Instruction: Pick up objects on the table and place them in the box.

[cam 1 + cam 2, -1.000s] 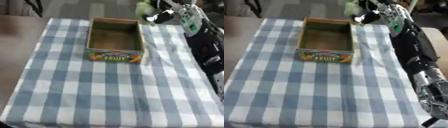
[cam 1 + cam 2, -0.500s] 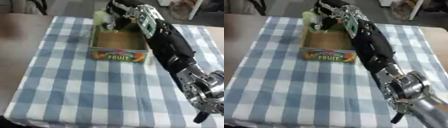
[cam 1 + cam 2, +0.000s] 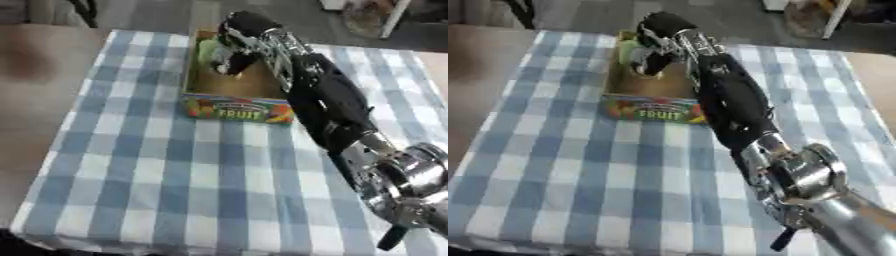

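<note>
A cardboard box with a colourful "FRUIT" front panel stands at the far middle of the checked table. My right arm stretches across the table from the lower right. My right hand hangs over the box's far left part, fingers curled round a pale green object that sits at or just inside the box opening. Whether the object touches the box floor is hidden. The left hand shows in neither view.
A blue and white checked cloth covers the table. Bare brown tabletop lies along the left. Dark chair legs and a basket-like thing show on the floor beyond the far edge.
My right hand has carried the green object leftward from beside the box's right side to over the box, then lowered it toward the opening. The camera has also shifted.
</note>
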Robot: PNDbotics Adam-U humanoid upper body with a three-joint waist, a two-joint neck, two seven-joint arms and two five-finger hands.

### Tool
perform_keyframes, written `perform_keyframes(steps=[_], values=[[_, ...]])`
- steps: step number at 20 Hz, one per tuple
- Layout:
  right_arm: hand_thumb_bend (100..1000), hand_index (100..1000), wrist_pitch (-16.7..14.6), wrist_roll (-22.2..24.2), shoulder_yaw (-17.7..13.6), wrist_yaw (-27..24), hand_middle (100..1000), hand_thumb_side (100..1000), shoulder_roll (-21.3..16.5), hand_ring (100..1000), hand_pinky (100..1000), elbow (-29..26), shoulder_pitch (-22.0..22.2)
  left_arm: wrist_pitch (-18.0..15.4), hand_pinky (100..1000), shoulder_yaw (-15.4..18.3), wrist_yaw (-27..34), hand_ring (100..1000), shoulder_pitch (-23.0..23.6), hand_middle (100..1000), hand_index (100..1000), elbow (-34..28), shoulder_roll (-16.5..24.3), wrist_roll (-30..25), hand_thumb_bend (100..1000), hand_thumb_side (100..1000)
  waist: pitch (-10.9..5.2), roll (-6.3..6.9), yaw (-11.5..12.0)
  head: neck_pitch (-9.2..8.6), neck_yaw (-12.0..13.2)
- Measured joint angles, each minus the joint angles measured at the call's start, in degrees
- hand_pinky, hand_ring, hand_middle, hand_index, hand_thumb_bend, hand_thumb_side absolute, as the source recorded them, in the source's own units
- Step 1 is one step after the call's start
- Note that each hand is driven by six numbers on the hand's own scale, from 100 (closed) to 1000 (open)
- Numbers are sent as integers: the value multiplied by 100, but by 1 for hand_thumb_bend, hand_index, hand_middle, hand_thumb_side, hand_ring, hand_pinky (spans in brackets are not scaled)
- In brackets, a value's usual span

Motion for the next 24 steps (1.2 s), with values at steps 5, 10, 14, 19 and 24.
perform_keyframes(steps=[5,10,14,19,24], values=[[306,435,30,-52,-33,550,439,417,-1,483,386,183,47,0,631,0,0,556,0,594,715,0,-2,-1,100,608,1,-3,-18,-2,0],[441,701,70,178,-66,811,678,471,-1,674,589,322,96,1,631,0,0,556,0,594,715,0,-15,-1,100,608,2,-13,-29,-5,1],[434,803,101,276,-121,775,788,351,-29,778,709,344,152,3,631,2,0,556,-1,594,715,0,-36,1,100,608,2,-12,-59,-7,4],[427,853,41,252,-205,228,831,279,-145,828,773,298,240,5,631,3,-1,556,-1,594,715,0,-41,3,100,608,2,-12,-77,-9,39],[462,873,-209,393,-296,-1173,836,318,-384,822,766,65,332,6,632,4,-4,556,0,595,715,0,-41,4,100,609,2,-9,-127,-11,69]])
